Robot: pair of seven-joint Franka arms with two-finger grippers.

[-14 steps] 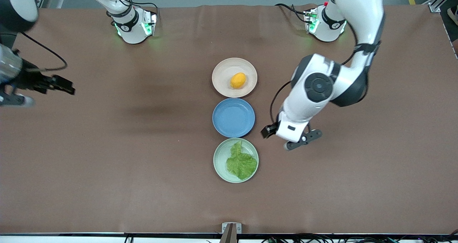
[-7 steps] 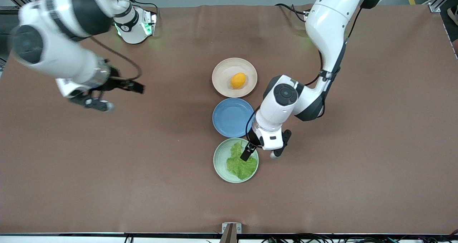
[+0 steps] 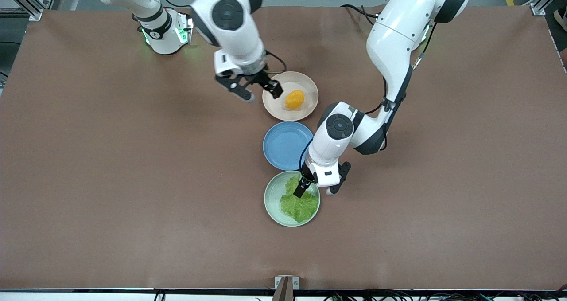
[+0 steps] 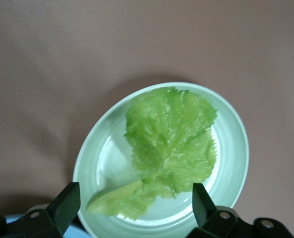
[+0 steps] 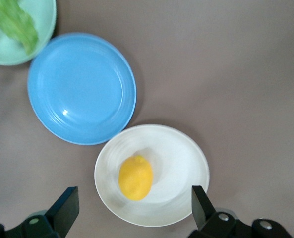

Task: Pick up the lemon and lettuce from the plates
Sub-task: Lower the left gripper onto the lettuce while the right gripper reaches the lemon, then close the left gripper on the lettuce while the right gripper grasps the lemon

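Brown table (image 3: 133, 181) | my left gripper (image 3: 315, 189) spread wide over lettuce (image 3: 299, 201) on mint plate (image 3: 271, 197) | right gripper (image 3: 261, 91) wide over beige plate's (image 3: 277, 84) edge, lemon (image 3: 294, 99) untouched

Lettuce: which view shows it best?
The left wrist view: the lettuce lies whole and unobstructed on the mint plate, pale stem and crinkled edges plain. In the front view the left end effector covers the lettuce's upper edge. The right wrist view catches only a cropped corner of it.
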